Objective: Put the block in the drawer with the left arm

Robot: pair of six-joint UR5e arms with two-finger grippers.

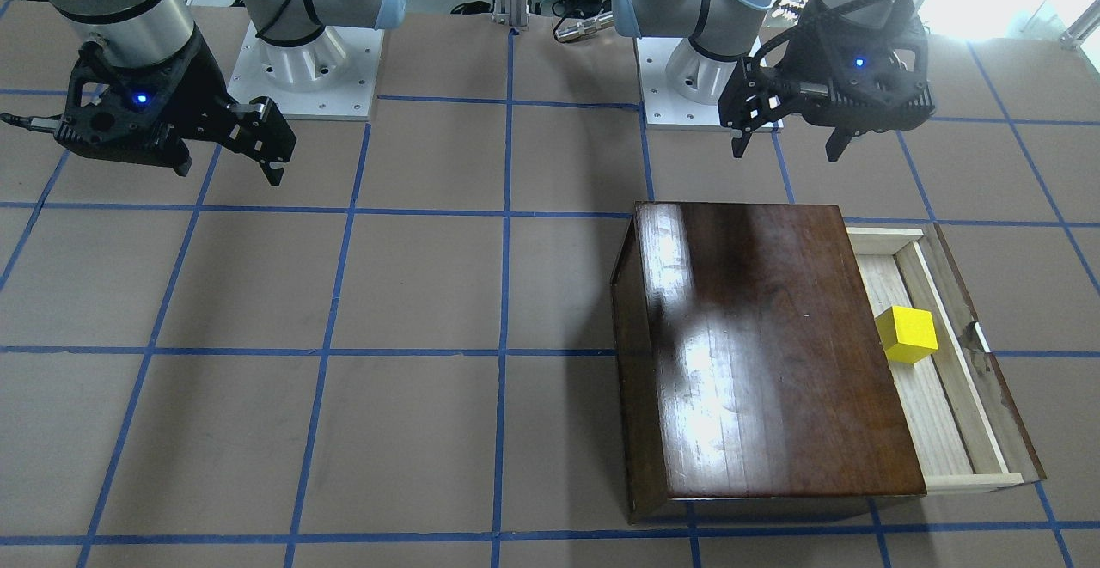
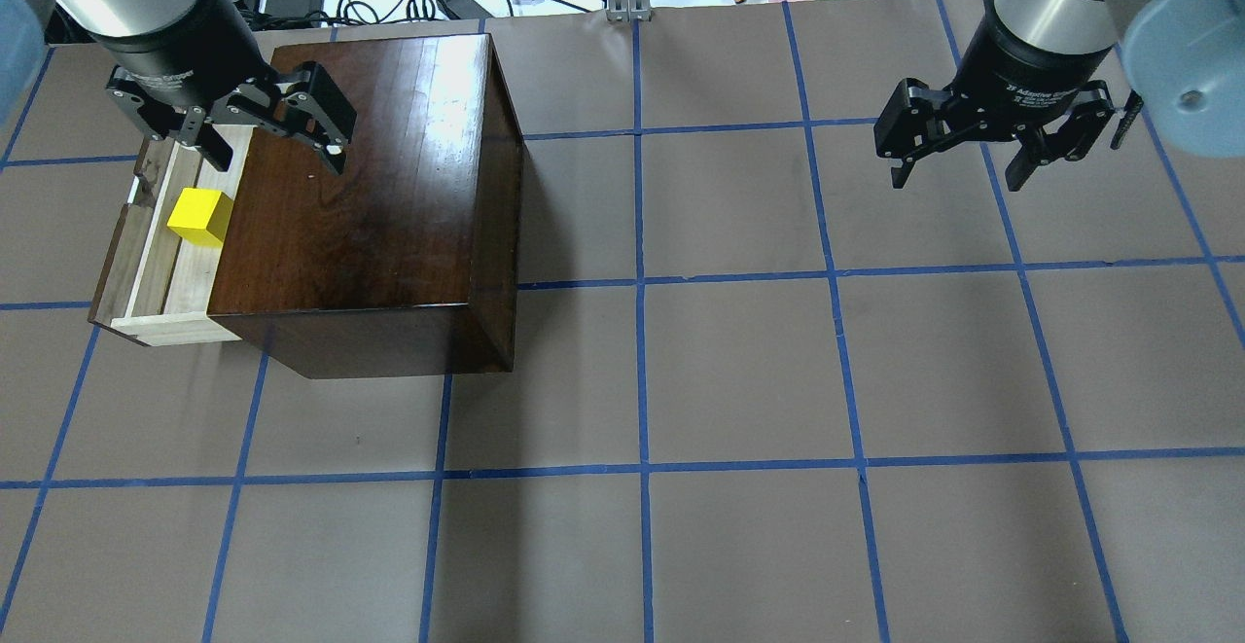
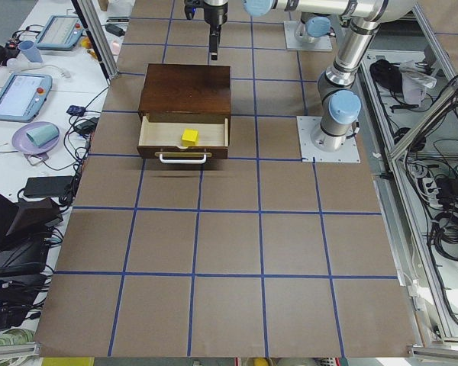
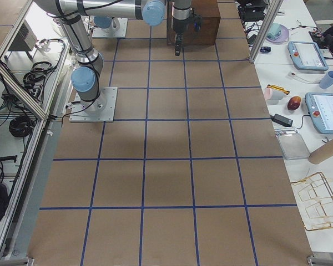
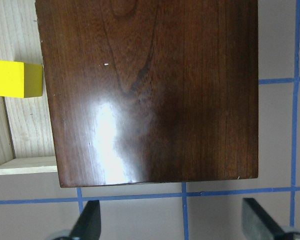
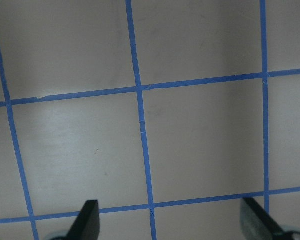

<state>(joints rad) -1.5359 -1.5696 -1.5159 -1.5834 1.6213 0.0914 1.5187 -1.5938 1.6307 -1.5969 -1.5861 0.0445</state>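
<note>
The yellow block [image 1: 907, 334] lies inside the open drawer [image 1: 931, 418], apart from both grippers. It also shows in the overhead view [image 2: 199, 217] and the left wrist view [image 5: 15, 78]. The drawer [image 2: 160, 278] is pulled out of the dark-brown cabinet [image 2: 370, 205]. My left gripper [image 2: 277, 152] is open and empty, raised above the cabinet's edge near the drawer; in the front view the left gripper [image 1: 786, 143] hangs behind the cabinet [image 1: 765, 345]. My right gripper [image 2: 958, 171] is open and empty, held high over bare table far from the cabinet.
The brown table carries a blue tape grid. The two arm bases [image 1: 305, 70] [image 1: 705, 70] stand at the robot's edge. Cables, cups and tablets [image 3: 23, 91] lie beyond the table's edge.
</note>
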